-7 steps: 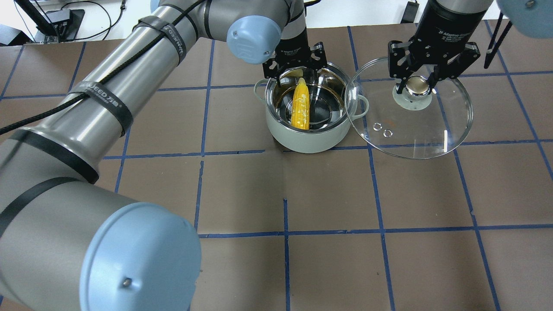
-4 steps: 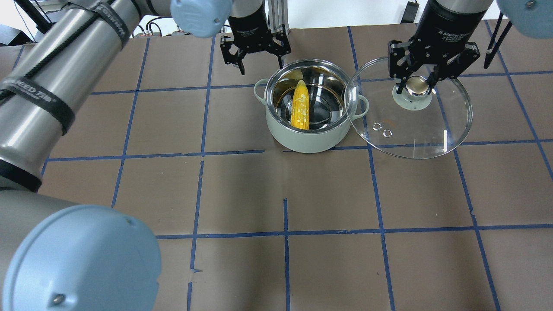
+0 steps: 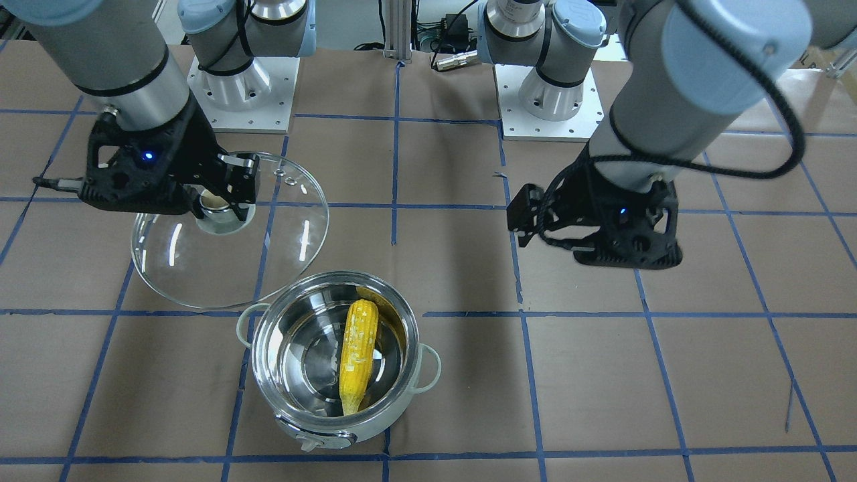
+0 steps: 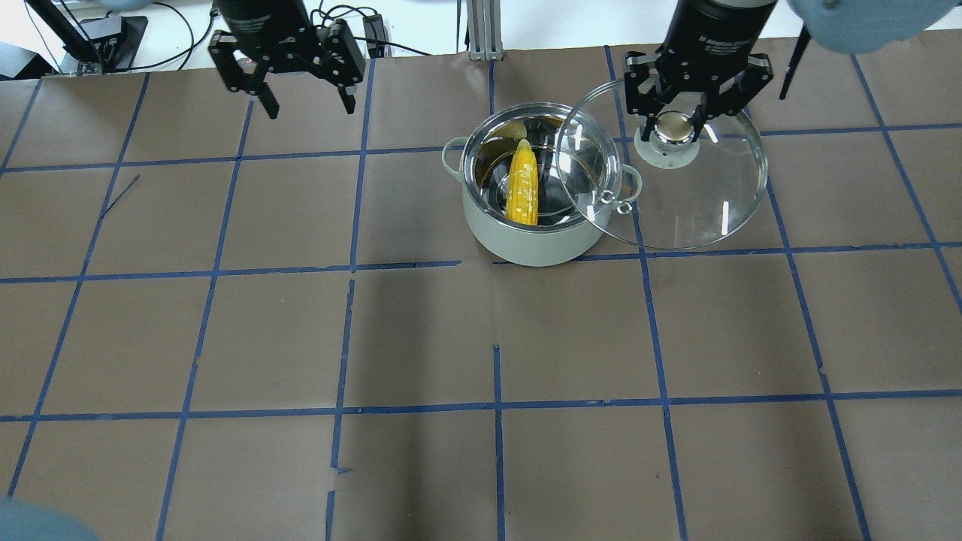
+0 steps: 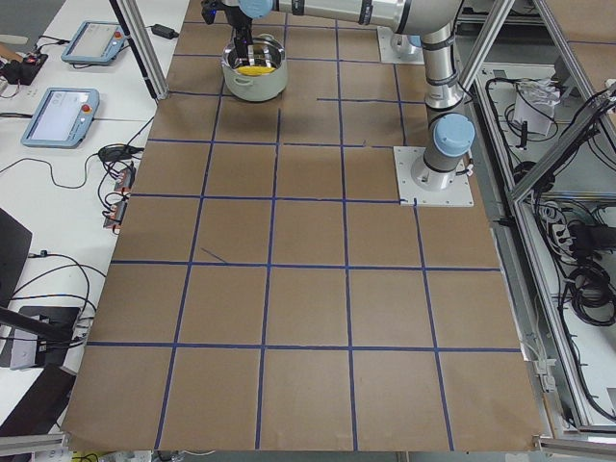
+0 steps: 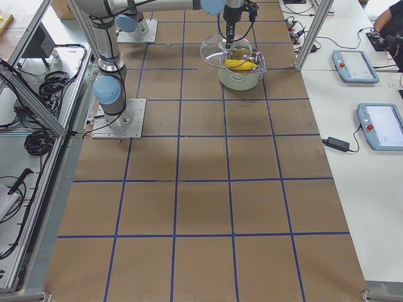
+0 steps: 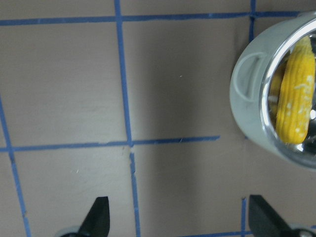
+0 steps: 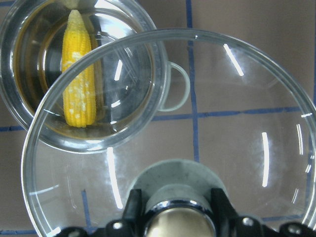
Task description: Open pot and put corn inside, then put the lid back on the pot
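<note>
The pale green pot [image 4: 535, 234] stands open on the table, with the yellow corn [image 4: 523, 186] lying inside it. The pot [image 3: 348, 423] and corn [image 3: 356, 356] also show in the front view. My right gripper [image 4: 679, 134] is shut on the knob of the clear glass lid [image 4: 699, 210] and holds it in the air, its edge overlapping the pot's right rim. In the right wrist view the lid [image 8: 237, 123] partly covers the corn [image 8: 79, 89]. My left gripper [image 4: 304, 101] is open and empty, far left of the pot.
The table is brown paper with a blue tape grid. Cables and a stand [image 4: 90, 34] lie beyond the back edge. The arm bases [image 3: 241, 87] stand at the table's robot side. Tablets [image 5: 63, 111] lie on a side bench.
My left gripper has withdrawn from the pot and moved far left, open. My right gripper has carried the lid leftward, so its edge now overlaps the pot.
</note>
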Controlling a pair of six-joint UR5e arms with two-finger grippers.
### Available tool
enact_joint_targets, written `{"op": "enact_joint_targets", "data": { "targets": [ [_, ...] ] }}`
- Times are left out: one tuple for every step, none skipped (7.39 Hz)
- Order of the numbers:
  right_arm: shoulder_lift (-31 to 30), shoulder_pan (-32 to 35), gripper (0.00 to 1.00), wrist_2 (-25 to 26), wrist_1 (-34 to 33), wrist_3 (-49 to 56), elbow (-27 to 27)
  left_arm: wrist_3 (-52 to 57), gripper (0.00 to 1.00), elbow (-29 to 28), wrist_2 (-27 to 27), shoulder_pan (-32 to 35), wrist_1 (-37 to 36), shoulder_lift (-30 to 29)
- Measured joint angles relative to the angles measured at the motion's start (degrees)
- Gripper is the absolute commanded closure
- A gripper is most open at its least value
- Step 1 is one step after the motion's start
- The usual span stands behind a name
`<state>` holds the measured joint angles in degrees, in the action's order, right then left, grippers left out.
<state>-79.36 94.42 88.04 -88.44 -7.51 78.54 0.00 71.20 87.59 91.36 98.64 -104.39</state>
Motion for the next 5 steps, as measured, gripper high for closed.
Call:
{"op": "enact_joint_targets", "data": {
  "targets": [
    [2.22,1.57,0.61,-0.09,-1.59,-0.89,-0.40,1.29,0.00,5.56,0.65,-2.24,-0.69,5.99],
    [4.44,2.66,0.61,-0.11,-2.91,-1.34,-0.59,1.98,0.00,9.37,1.74,-3.72,-1.37,10.57],
    [6.36,3.64,0.61,-0.09,-4.28,-1.48,-0.69,2.31,0.00,11.21,3.97,-4.57,-1.67,12.93],
    [7.94,4.52,0.61,-0.08,-5.46,-1.51,-0.99,2.33,0.00,11.92,5.20,-5.05,-1.83,13.62],
    [9.57,5.30,0.61,-0.07,-6.12,-1.49,-2.09,2.29,0.00,12.28,4.20,-5.23,-2.63,13.60]
  ]
}}
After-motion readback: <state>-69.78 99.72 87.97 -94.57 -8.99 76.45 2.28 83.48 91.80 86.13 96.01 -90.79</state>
